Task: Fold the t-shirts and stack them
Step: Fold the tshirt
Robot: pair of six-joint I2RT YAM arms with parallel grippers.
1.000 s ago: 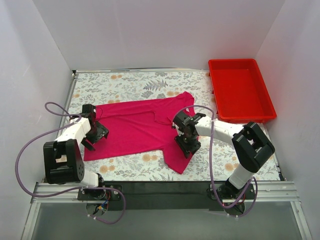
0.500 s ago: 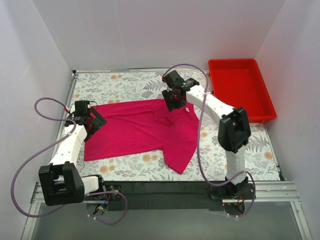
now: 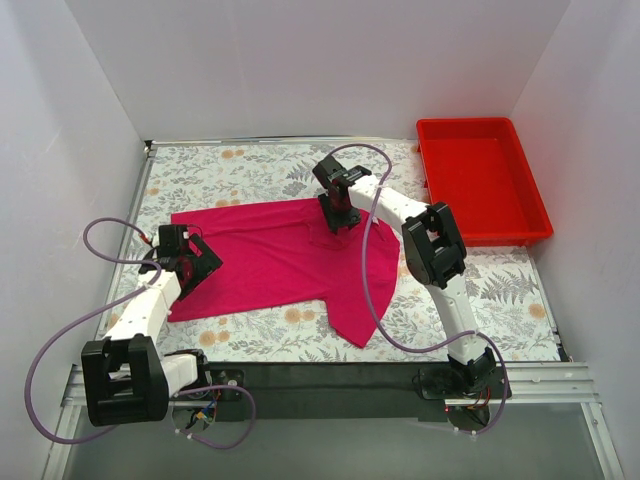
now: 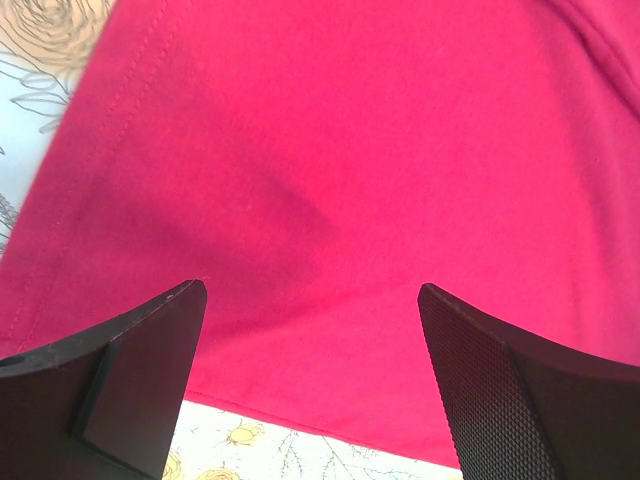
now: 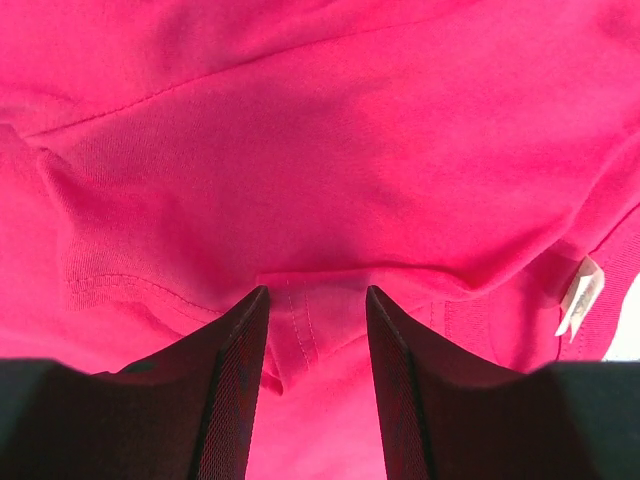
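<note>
Swinging from the lower sleeve up to the collar, the right gripper (image 3: 338, 212) now straddles a fabric ridge, jaws narrowly apart, while the left gripper (image 3: 197, 268), still over the left hem, gapes wide; the plain magenta-pink thin-fabric t-shirt (image 3: 270, 265) lies flat mid-frame, seemingly ready for folding

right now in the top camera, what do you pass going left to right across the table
left gripper → right gripper → red bin; the t-shirt spreads under both grippers, so it has no clear place in the order
</note>
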